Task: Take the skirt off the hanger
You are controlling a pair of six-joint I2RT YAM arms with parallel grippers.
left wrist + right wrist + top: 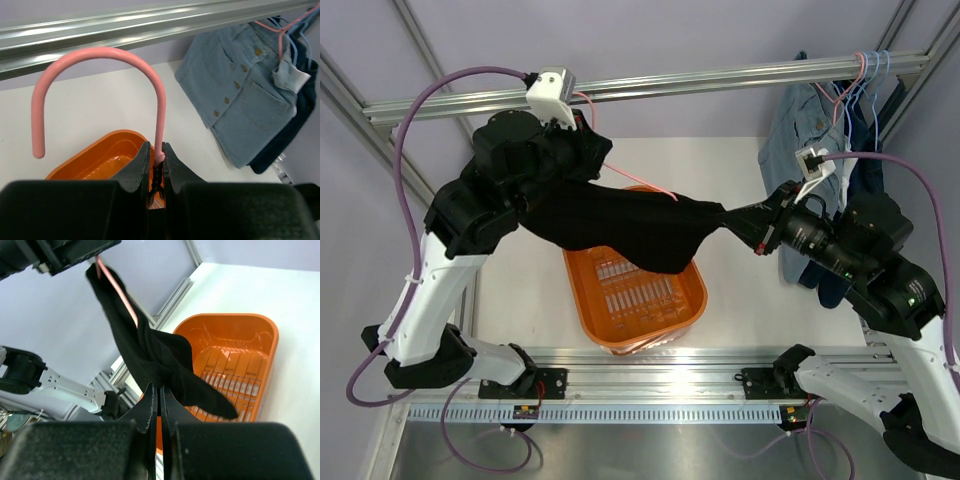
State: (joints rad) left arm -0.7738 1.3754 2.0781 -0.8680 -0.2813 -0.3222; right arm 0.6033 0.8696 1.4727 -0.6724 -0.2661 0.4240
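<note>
**Black garment stretched between both pincers; denim skirt waits on the rail**

The left arm is raised high and folded back toward the rail (720,78). Its left pincer (156,150) is clamped tight on the neck of a pink wire hanger (100,52), and the hook curves up and over above the jaws. A black garment (630,225) hangs from that hanger below the pincer and runs as a taut band to the right, passing above the orange basket (700,290) on the counter (740,300).

The right arm reaches in high and level from the right. Its right pincer (160,390) is closed flat on the free end of the black cloth, with a loose flap drooping just past the jaws.

The step in hand looks like stripping this black piece off its hanger. The next move probably calls for the right pincer to draw away from the left one while the hanger is held fast, then let go over the basket.

The denim skirt (235,105) is behind and to the right of the right pincer. It hangs from a second pink hanger (280,37) among light-blue hangers (295,42) on the rail, and neither pincer touches it.
</note>
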